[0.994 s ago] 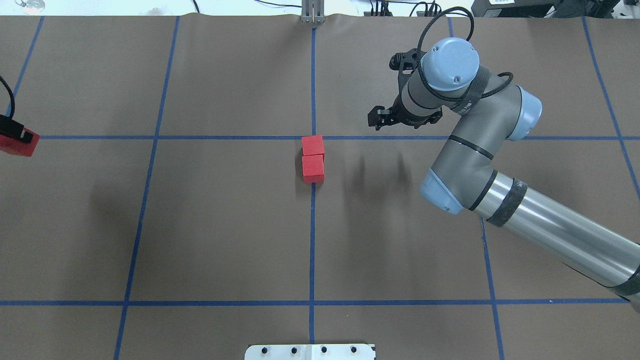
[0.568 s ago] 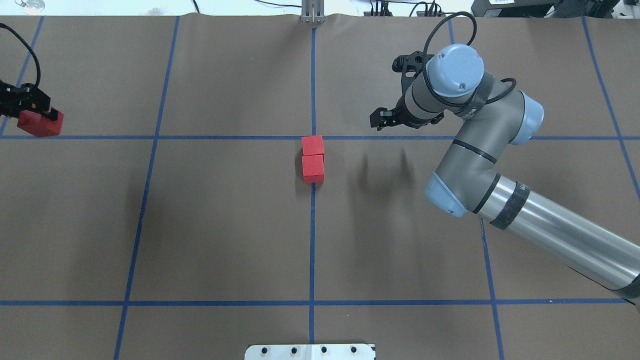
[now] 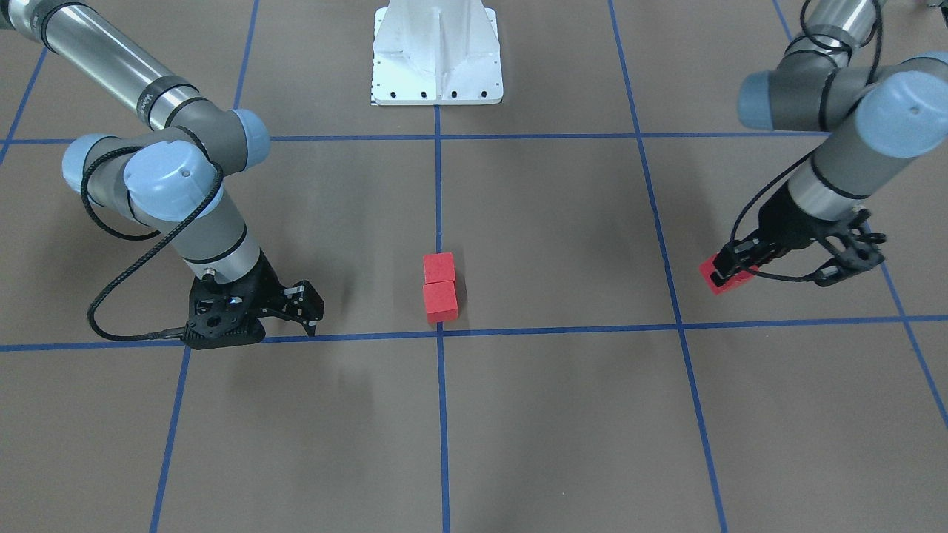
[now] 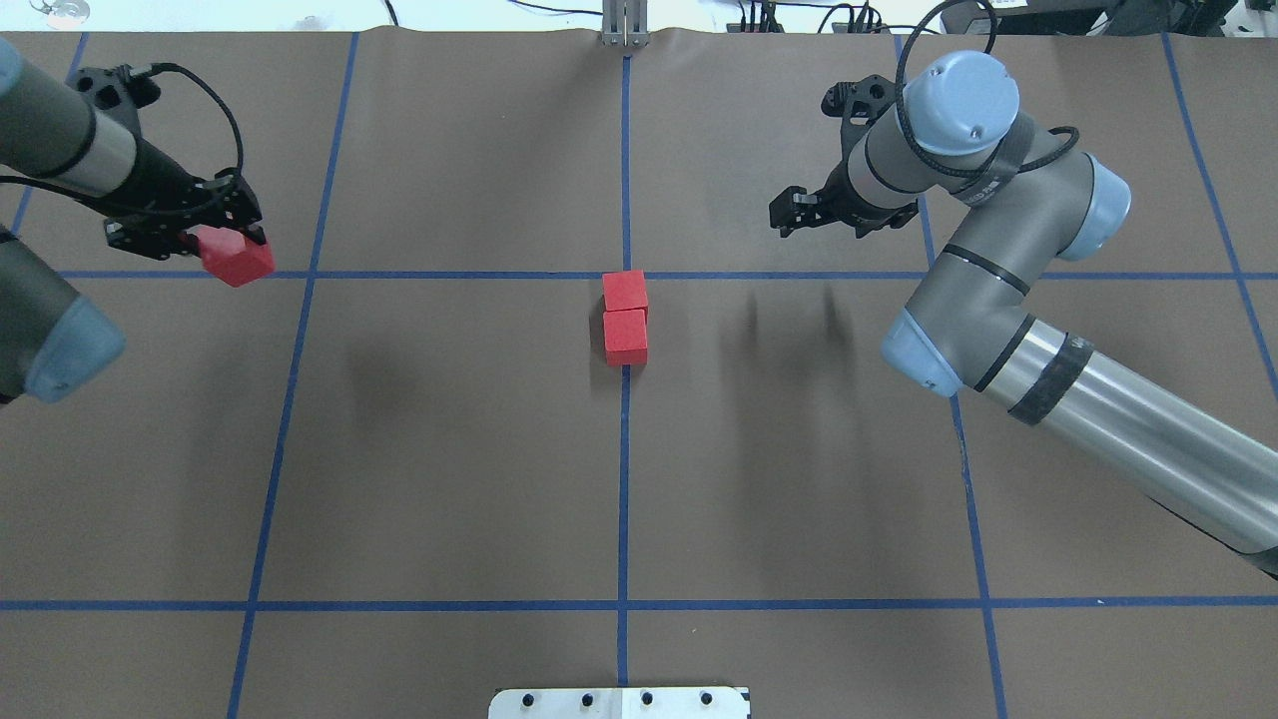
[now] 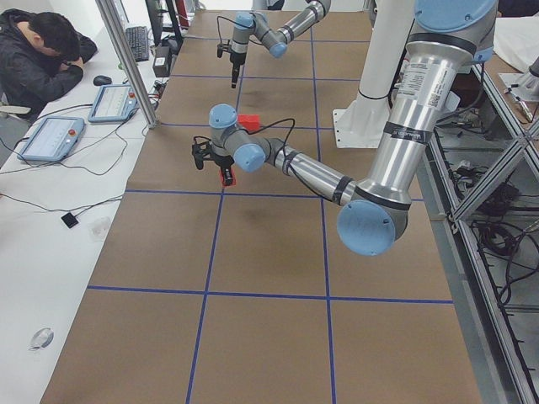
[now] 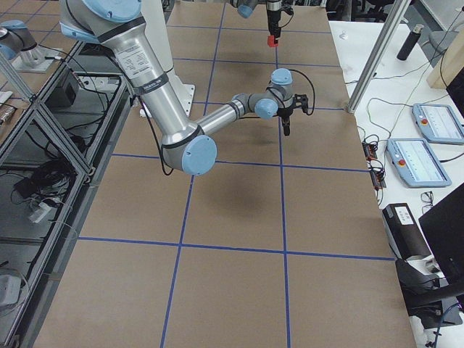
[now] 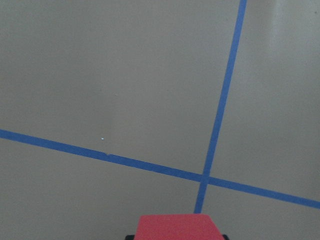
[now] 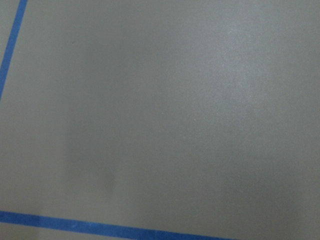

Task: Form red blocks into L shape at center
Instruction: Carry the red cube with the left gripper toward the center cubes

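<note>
Two red blocks point(image 4: 625, 291) point(image 4: 625, 338) lie touching in a short row just on the robot's side of the center crossing point(image 4: 626, 275); they also show in the front view point(image 3: 438, 267) point(image 3: 440, 301). My left gripper point(image 4: 228, 246) is shut on the third red block point(image 4: 238, 260) and holds it above the surface, far left of the center. That block shows in the front view point(image 3: 720, 280) and at the bottom of the left wrist view point(image 7: 175, 227). My right gripper point(image 4: 795, 213) is open and empty, to the right of and beyond the center.
The white base plate point(image 4: 619, 702) sits at the near edge and a metal post point(image 4: 624, 25) at the far edge. A seated person point(image 5: 38, 55) and tablets point(image 5: 50, 139) are at the side desk beyond the far edge.
My left arm has come in from the left edge, carrying the red block rightward toward the center. My right arm has drawn back to the right and farther away. The two centre blocks have not moved.
</note>
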